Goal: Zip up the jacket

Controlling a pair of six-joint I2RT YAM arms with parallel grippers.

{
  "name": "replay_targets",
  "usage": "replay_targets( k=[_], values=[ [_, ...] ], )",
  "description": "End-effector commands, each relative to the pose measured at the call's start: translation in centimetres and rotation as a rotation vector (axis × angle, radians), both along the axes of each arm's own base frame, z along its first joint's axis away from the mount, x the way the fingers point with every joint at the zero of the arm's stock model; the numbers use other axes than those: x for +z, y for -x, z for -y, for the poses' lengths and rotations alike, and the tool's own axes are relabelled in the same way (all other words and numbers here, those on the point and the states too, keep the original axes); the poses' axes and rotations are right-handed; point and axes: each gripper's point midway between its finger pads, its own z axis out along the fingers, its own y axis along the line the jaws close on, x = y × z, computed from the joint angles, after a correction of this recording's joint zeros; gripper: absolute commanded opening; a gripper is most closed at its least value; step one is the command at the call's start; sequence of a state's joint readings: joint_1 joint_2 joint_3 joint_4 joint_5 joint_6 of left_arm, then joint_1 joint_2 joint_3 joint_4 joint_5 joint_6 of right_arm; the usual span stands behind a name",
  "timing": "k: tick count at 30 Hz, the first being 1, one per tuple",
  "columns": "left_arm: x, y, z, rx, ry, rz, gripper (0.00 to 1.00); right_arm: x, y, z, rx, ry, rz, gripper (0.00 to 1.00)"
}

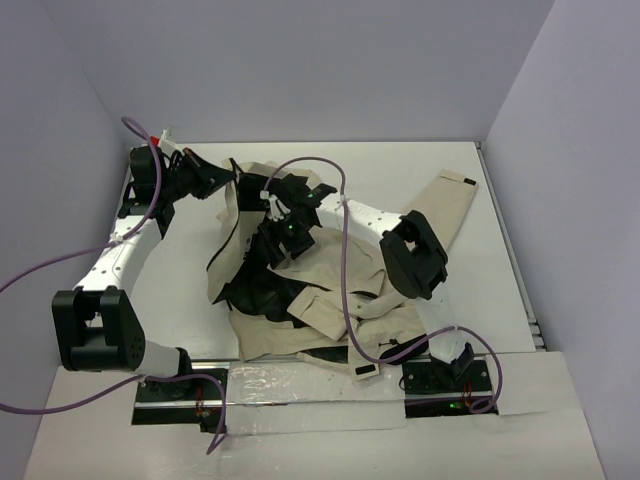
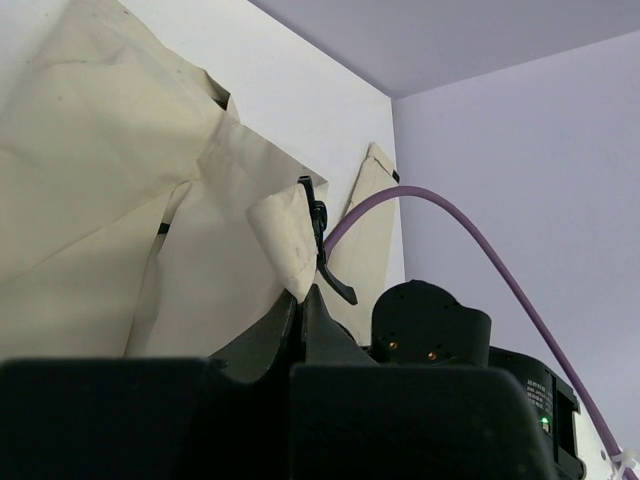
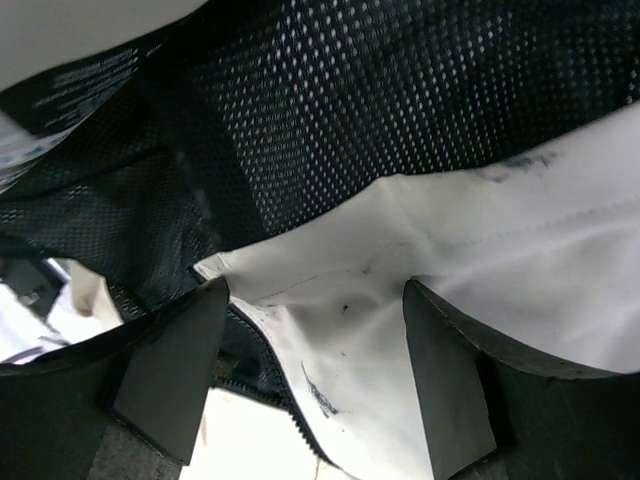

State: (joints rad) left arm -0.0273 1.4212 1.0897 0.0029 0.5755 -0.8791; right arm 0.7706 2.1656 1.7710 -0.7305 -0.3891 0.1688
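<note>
I count one jacket [image 1: 330,290] and two grippers. The jacket lies crumpled mid-table [image 1: 490,300], beige outside with black mesh lining [image 3: 400,100] showing and one sleeve [image 1: 450,205] flung toward the far right. My left gripper [image 2: 302,298] is closed tight, pinching a beige fold at the jacket's far-left edge. My right gripper [image 3: 315,300] stands wide and holds nothing, its fingers [image 3: 170,380] either side of a beige flap edged with zipper teeth [image 3: 270,395].

Jacket [image 1: 330,300]: we see beige cloth with faint dark smudges.
Lining [image 3: 400,110]: we see black mesh, finely dotted.
Label [image 3: 85,80]: we see black with white print.
Cable [image 2: 420,192]: we see purple.
Worktop [image 1: 180,300]: we see white.
Walls [image 1: 300,60]: we see pale lilac.
</note>
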Motion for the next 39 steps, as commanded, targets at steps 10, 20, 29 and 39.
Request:
replay_targets(
  k=[10,20,29,39],
  values=[
    [2.0,0.2,0.2,-0.008,0.004,0.065,0.0,-0.9,-1.2,-2.1,0.04,0.063,0.19,0.76],
    [2.0,0.3,0.2,-0.007,0.001,0.067,0.0,-0.5,-2.3,-2.2,-0.027,0.043,0.245,0.44],
    [2.0,0.3,0.1,-0.004,-0.007,0.065,0.0,1.9,-2.4,-1.5,-0.092,0.001,0.242,0.34],
    [1.3,0.1,0.0,0.002,-0.01,0.054,0.0,5.3,-3.4,0.6,-0.217,-0.135,0.166,0.25]
  ],
)
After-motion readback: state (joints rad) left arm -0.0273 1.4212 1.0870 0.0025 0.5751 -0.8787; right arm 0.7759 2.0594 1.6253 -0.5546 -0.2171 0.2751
